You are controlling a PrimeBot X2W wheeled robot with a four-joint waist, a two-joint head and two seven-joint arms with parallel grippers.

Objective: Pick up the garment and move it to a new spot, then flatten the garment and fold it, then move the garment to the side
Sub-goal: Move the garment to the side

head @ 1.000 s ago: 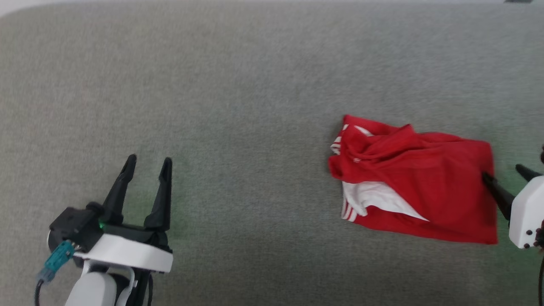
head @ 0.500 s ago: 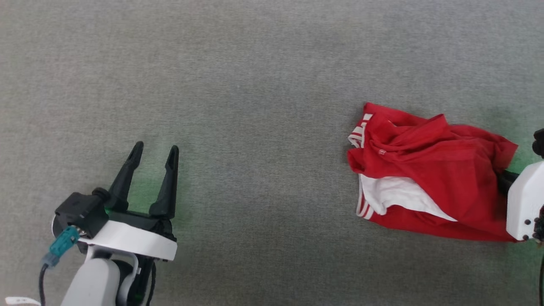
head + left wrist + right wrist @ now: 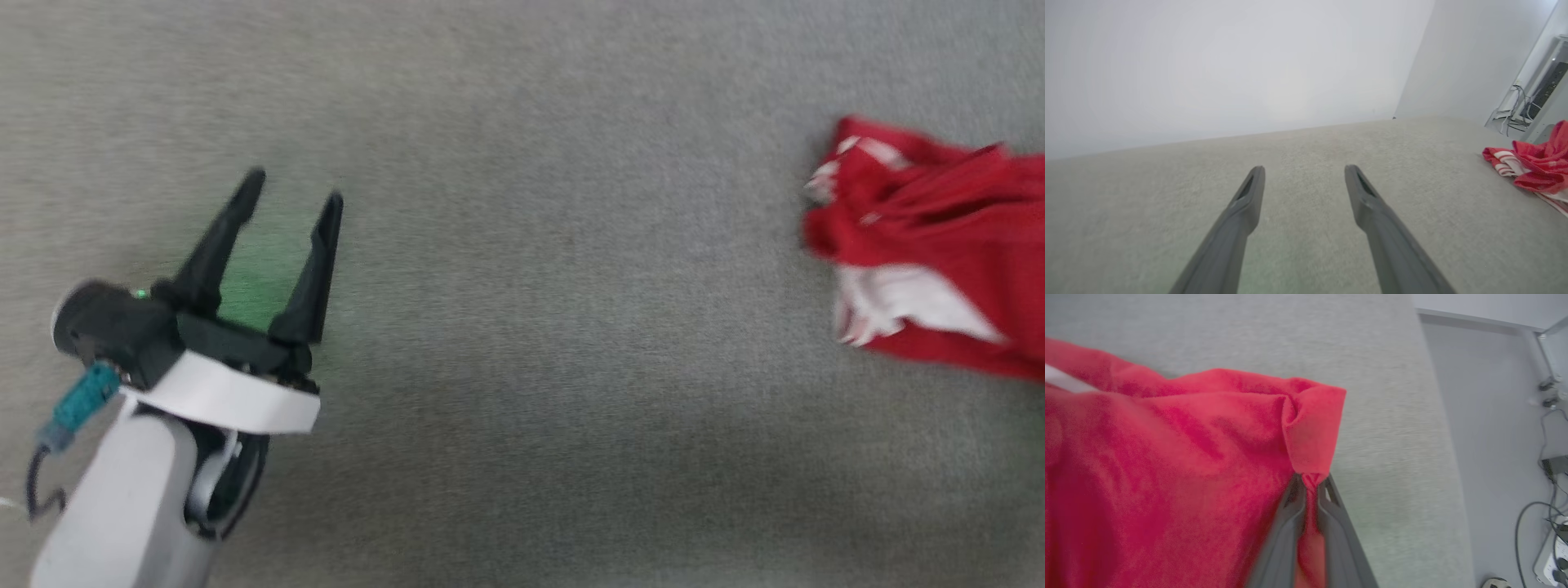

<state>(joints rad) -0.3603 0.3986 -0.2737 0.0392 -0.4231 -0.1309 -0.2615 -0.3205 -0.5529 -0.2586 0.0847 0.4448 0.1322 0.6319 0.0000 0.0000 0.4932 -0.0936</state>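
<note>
The right gripper is clenched on the garment. Its two dark fingers are pressed together with a thin pinch of red cloth trapped between them, right at the fabric's edge. Just beyond the fingertips a corner of the cloth is folded over into a small flap. From the pinch the red body spreads to that view's left in loose, rumpled folds and lies over the grey surface. On the other side of the fingers the surface is bare up to its edge, with the floor past it.

In the blurred head view the garment sits at the right border, which cuts it off. Its long axis runs across the robot, from the gripped end on the right toward the left. The end that points left, away from the clenched fingers, shows a white sleeve and red-white striped trim. How much of the cloth is lifted off the surface cannot be told.

Well apart from the garment, the left gripper is released. Its fingers stand wide apart with nothing between them, over bare grey surface. They point toward a pale wall, with the garment off to their right.
</note>
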